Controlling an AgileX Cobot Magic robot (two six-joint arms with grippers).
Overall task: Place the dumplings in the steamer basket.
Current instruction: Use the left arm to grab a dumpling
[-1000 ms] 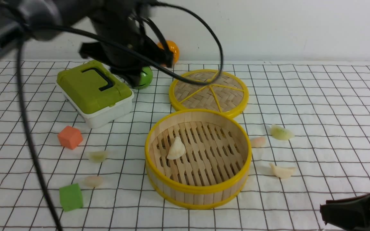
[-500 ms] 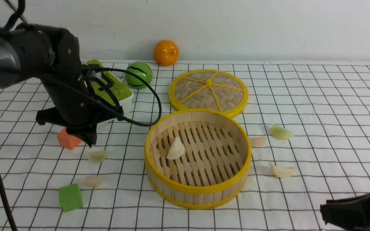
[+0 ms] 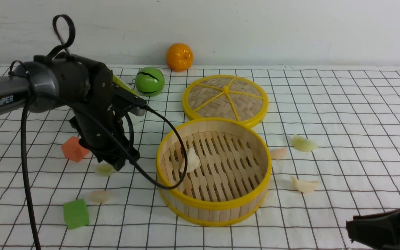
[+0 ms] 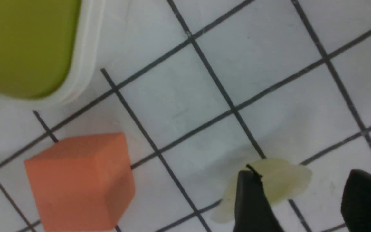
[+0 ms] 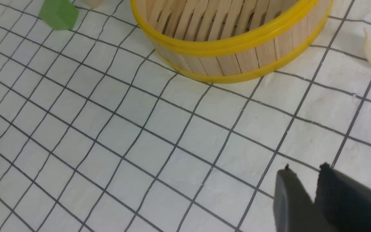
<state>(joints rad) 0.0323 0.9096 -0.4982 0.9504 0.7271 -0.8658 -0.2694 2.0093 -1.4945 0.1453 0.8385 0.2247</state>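
Note:
The steamer basket (image 3: 214, 208) stands mid-table with one white dumpling (image 3: 192, 160) on its slatted floor. A pale green dumpling (image 3: 104, 169) and a pinkish one (image 3: 99, 196) lie left of it. Three more lie to its right: pinkish (image 3: 279, 153), light green (image 3: 303, 143), white (image 3: 305, 185). My left gripper (image 3: 115, 162) is open and low over the pale green dumpling (image 4: 279, 182), one finger overlapping it. My right gripper (image 5: 304, 174) is partly open and empty, near the table's front right; the basket (image 5: 237, 45) shows ahead of it.
A green-lidded white box (image 4: 27, 48) sits behind my left arm, an orange foam cube (image 3: 74, 148) beside it, a green foam cube (image 3: 76, 213) nearer the front. The woven lid (image 3: 225, 100), a green ball (image 3: 149, 81) and an orange (image 3: 179, 57) lie behind the basket.
My left arm has swung down from high at the back to just above the pale green dumpling left of the basket. The right arm and the dumplings have not moved.

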